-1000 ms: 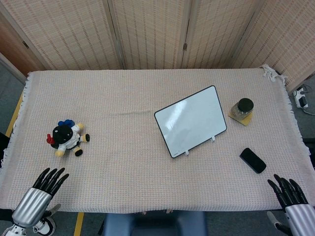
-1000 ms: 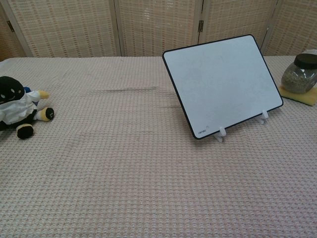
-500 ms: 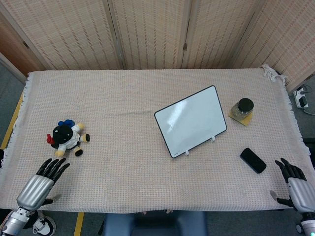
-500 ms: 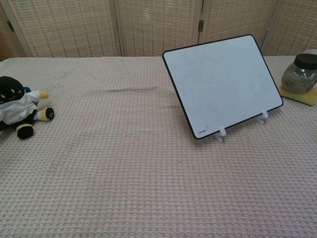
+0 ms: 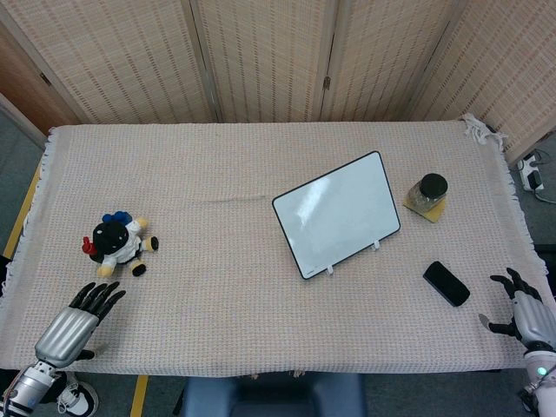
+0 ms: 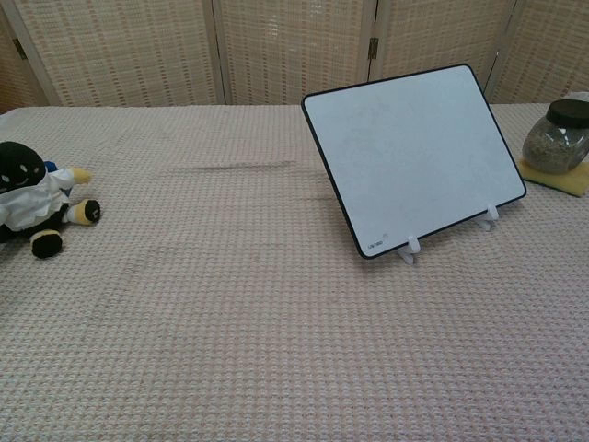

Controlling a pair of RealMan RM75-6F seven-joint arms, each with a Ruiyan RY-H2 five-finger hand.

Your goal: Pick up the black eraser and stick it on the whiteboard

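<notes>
The black eraser point(image 5: 446, 283) lies flat on the cloth near the table's front right. The whiteboard point(image 5: 337, 214) point(image 6: 414, 155) leans on its small white stand at centre right, its face blank. My right hand point(image 5: 525, 311) hovers at the table's right front edge, just right of the eraser, fingers spread and holding nothing. My left hand point(image 5: 76, 320) sits at the front left edge, fingers apart and holding nothing. Neither hand appears in the chest view, and the eraser is outside it too.
A plush toy point(image 5: 117, 243) point(image 6: 32, 203) in black and white lies at the left. A glass jar with a dark lid point(image 5: 428, 193) point(image 6: 558, 136) stands on a yellow pad right of the whiteboard. A woven cloth point(image 5: 200, 261) covers the table; folding screens stand behind.
My right hand has moved down and forward, from the front edge to beside the eraser. My left hand has shifted slightly forward. The objects have not moved.
</notes>
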